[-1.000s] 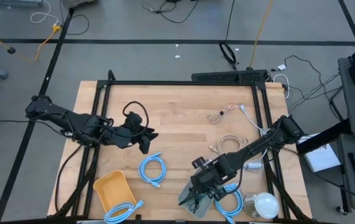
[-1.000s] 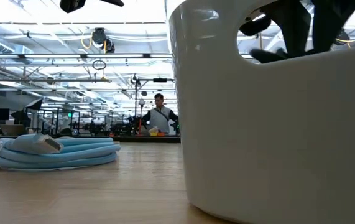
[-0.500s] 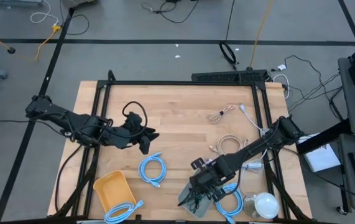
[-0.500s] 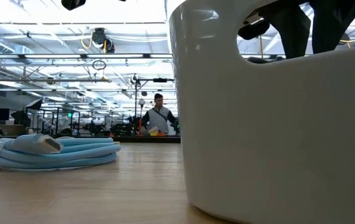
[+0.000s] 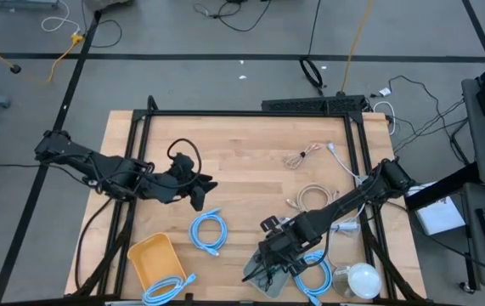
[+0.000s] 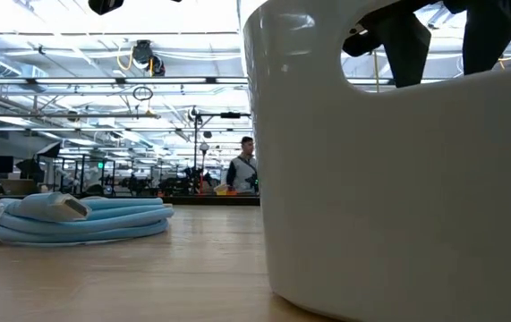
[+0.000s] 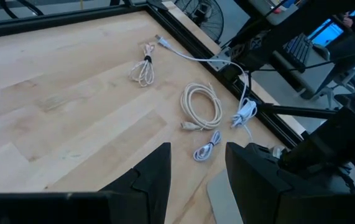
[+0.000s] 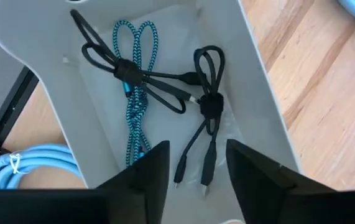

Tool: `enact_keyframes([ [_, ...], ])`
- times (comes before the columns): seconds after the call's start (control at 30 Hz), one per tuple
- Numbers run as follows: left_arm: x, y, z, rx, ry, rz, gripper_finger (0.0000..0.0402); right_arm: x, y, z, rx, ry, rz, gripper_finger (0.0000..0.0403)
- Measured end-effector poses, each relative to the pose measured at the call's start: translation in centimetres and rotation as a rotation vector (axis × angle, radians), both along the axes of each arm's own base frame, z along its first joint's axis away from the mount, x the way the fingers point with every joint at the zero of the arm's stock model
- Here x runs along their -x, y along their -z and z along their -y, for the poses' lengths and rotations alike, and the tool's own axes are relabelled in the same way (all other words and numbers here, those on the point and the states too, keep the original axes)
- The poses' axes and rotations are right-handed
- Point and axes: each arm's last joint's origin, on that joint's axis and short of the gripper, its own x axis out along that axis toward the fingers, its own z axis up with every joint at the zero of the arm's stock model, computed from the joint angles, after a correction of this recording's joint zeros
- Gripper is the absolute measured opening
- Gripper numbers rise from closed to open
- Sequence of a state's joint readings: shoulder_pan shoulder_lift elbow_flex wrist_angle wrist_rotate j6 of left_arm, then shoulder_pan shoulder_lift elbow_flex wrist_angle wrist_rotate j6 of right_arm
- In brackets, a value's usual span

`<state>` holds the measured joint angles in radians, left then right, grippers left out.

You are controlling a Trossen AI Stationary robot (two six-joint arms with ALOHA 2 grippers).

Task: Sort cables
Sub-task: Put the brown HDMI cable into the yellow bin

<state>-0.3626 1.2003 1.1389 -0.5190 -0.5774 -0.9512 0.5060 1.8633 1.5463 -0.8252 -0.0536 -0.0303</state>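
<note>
My right gripper (image 8: 196, 152) hangs open over a white bin (image 8: 252, 74) at the table's near right (image 5: 272, 276). On the bin's floor lie a teal cable (image 8: 133, 93) and two black cables (image 8: 209, 106) (image 8: 112, 59). My left gripper (image 5: 201, 194) stands open and empty above the table's left middle (image 7: 197, 152). Light-blue loops lie flat on the wood (image 5: 209, 231) (image 5: 314, 272), and one lies beside a yellow bin (image 5: 167, 289). A beige coil (image 7: 202, 104), a small beige bundle (image 7: 144, 70) and a grey bundle (image 7: 207, 149) lie at the right.
The yellow bin (image 5: 151, 259) sits at the near left. A round white object (image 5: 361, 279) with its white cord lies at the near right corner. A black frame (image 5: 250, 113) borders the table. The low view is filled by the white bin (image 6: 398, 197) and a light-blue loop (image 6: 76, 219).
My right gripper has opened above the white bin without moving away. The dark cable that showed between its fingers in the low view has dropped out of sight into the bin.
</note>
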Motion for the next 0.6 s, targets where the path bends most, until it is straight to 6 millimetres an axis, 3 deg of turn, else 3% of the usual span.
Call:
enact_keyframes([
  [0.1, 0.0, 0.0, 0.0, -0.007, 0.004, -0.004, 0.0154, -0.1, -0.1, 0.0, -0.003, 0.045, 0.012, 0.0161],
  [0.2, 0.1, 0.1, 0.0, -0.02, 0.012, -0.017, 0.0154, 0.5, -1.7, 0.9, 0.073, 0.121, 0.077, 0.0159],
  [0.37, 0.2, 0.6, -0.5, -0.031, 0.043, -0.092, 0.0154, 2.4, -6.8, 4.8, 0.244, 0.487, 0.293, 0.0147],
  [0.47, 0.5, 1.2, -1.2, -0.045, 0.039, -0.167, 0.0154, 4.1, -9.6, 7.5, 0.211, 0.714, 0.367, 0.0141],
  [0.6, 0.9, 2.1, -2.6, -0.089, 0.027, -0.308, 0.0154, 6.1, -11.6, 10.0, 0.155, 0.888, 0.361, 0.0136],
])
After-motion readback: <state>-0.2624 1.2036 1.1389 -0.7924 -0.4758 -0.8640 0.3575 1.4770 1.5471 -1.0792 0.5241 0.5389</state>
